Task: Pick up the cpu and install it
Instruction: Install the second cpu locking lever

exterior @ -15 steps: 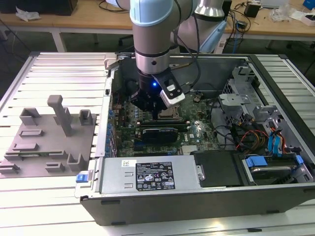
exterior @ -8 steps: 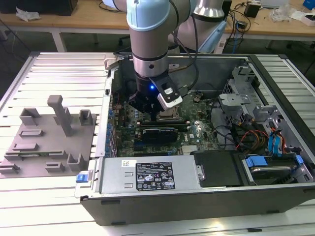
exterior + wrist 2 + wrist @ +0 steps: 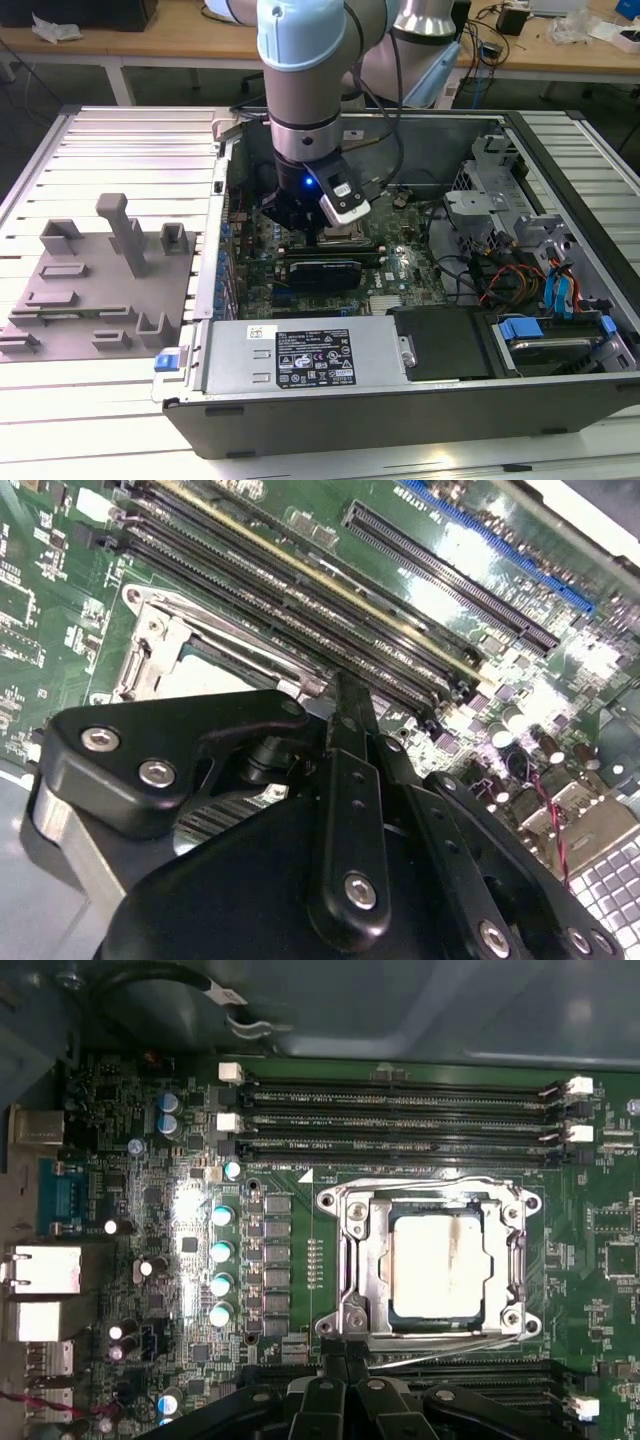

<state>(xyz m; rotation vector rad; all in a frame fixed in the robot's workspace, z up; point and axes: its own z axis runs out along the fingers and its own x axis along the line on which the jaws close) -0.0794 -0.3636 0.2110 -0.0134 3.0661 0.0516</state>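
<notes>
The cpu (image 3: pixel 440 1265), a silvery square chip with a smudged top, lies flat inside the metal socket frame (image 3: pixel 352 1260) on the green motherboard. In the second wrist view a pale strip of the cpu (image 3: pixel 215 676) shows behind the black gripper body. My gripper (image 3: pixel 346 1348) hovers just beside the socket's edge, apart from the chip, with its two narrow fingers (image 3: pixel 330 1370) pressed together and nothing between them. In the exterior view my gripper (image 3: pixel 318 228) is lowered into the open computer case, over the board.
Empty memory slots (image 3: pixel 400 1120) run along one side of the socket and capacitors (image 3: pixel 221 1250) stand on another. The case walls (image 3: pixel 400 410), power supply (image 3: pixel 300 360), drive cage (image 3: pixel 480 200) and cables (image 3: pixel 500 280) crowd the board. A grey fixture plate (image 3: pixel 100 290) lies outside the case at the exterior view's left.
</notes>
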